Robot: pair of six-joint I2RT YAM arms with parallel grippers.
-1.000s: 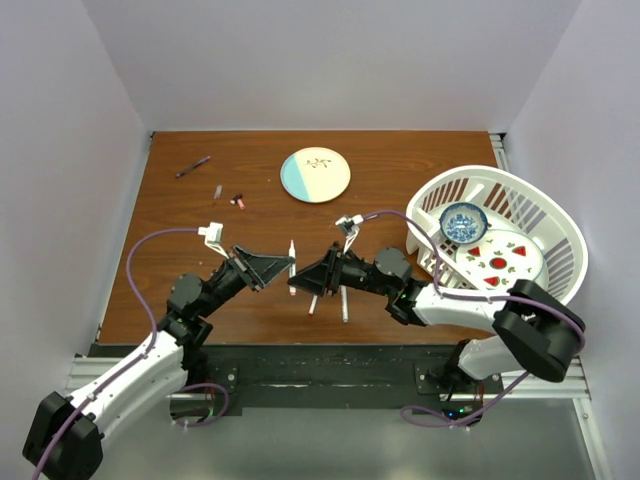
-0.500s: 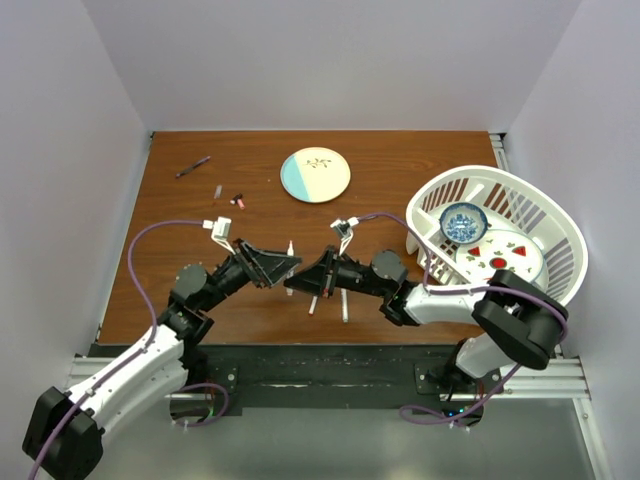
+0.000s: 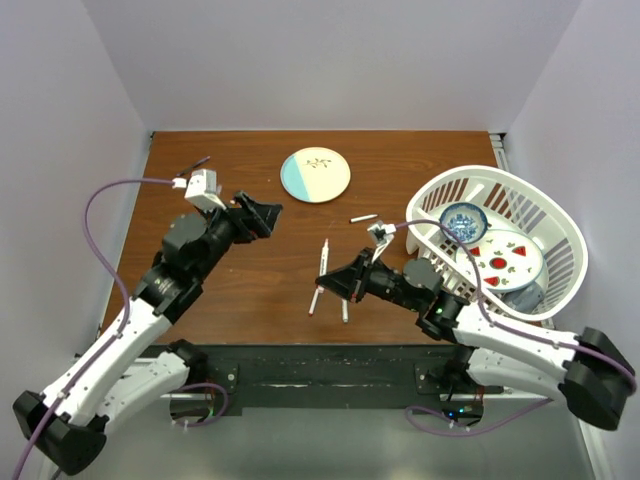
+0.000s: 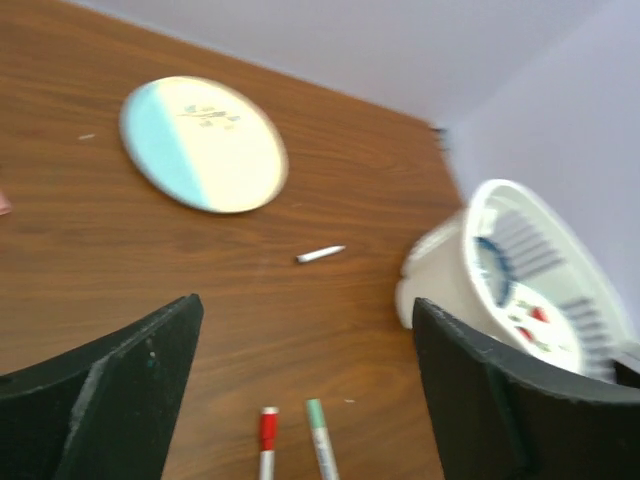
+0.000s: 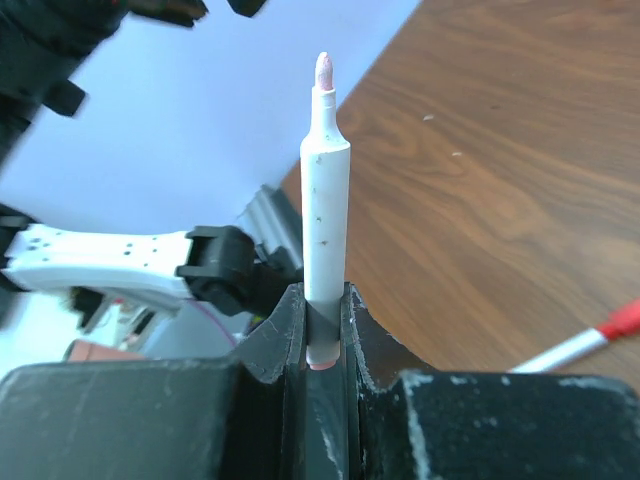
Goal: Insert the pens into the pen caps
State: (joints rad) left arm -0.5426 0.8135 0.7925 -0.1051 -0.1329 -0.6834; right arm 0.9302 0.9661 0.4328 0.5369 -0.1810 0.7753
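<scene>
My right gripper [image 5: 322,300] is shut on a white pen [image 5: 325,200] that stands upright in the jaws, its pink tip bare. In the top view this gripper [image 3: 332,284] hovers over two pens [image 3: 344,309] on the table. My left gripper [image 4: 305,303] is open and empty, raised at the back left [image 3: 256,212]. Below it lie a red-capped pen [image 4: 267,440] and a green-capped pen [image 4: 321,436]. A short white pen lies farther back. A dark purple pen [image 3: 193,166] lies far left. Loose pen caps are hidden under the left arm.
A round blue-and-cream plate [image 3: 315,175] sits at the back centre. A white basket [image 3: 545,215] with a blue bowl and a strawberry plate fills the right side. A pink thing shows at the left edge of the left wrist view, cut off.
The left gripper opened, let go of its pen, then rose and swung back left. The right gripper shut on the pink-tipped pen and drew right.
</scene>
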